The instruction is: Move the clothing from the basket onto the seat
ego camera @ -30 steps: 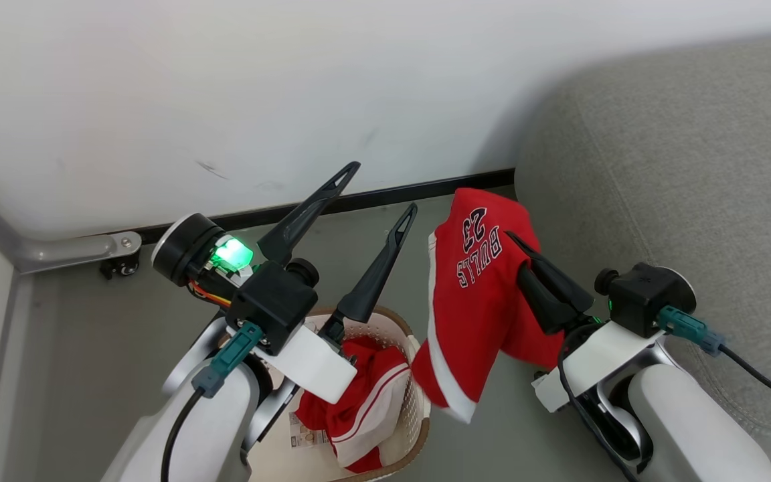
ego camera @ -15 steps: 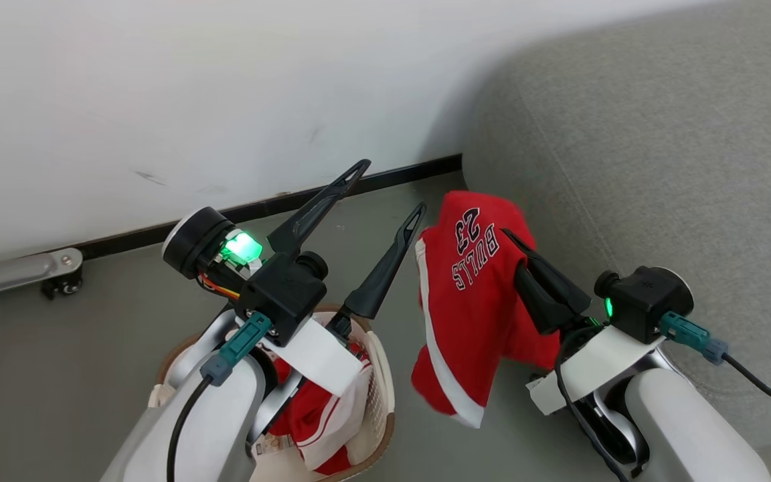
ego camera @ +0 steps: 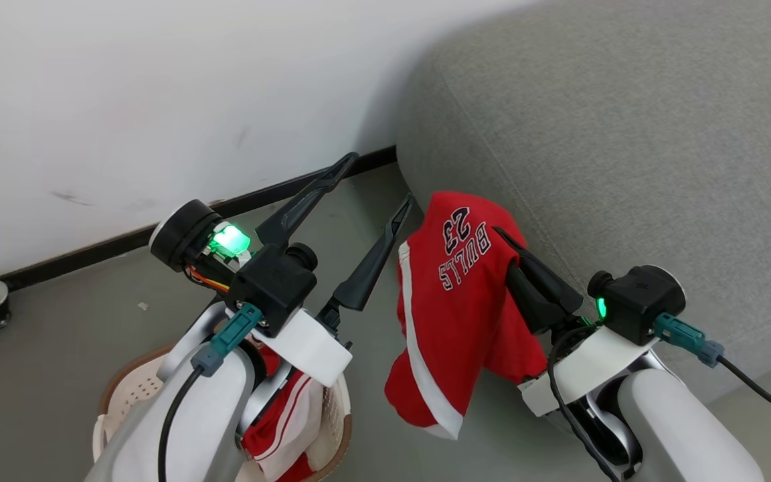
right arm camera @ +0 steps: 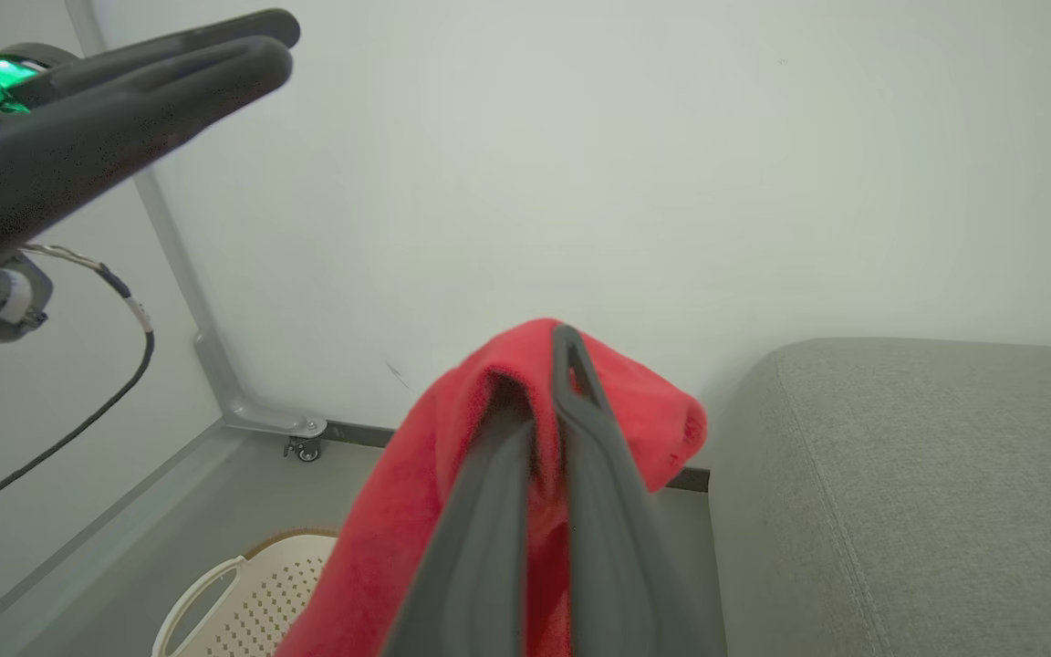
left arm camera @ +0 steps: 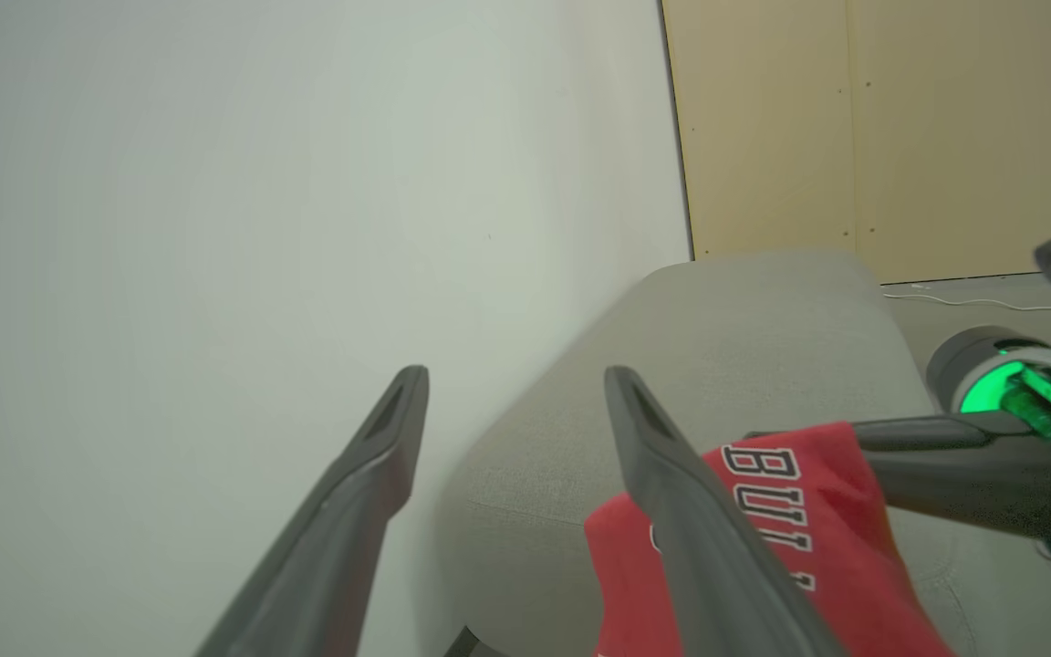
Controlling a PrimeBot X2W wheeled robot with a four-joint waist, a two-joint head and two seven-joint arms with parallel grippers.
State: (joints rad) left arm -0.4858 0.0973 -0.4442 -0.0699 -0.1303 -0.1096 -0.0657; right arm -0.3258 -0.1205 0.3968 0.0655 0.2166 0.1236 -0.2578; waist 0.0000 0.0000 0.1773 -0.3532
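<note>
Your right tool [ego camera: 500, 235], pinched on the hanging red Bulls shorts [ego camera: 449, 301], has the grey sofa [ego camera: 626, 147] just to its right.

Head camera looking down, wrist cameras facing wall [left arm camera: 215, 182], all sharing the seat [ego camera: 626, 134]

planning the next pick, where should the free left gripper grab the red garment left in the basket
Probably the garment's bunched red-and-white fold near the basket's right wall, coming down from above with the open left gripper: the walls block side approaches, and heaped soft cloth pinches best at a fold. The arm hides the rest.
</note>
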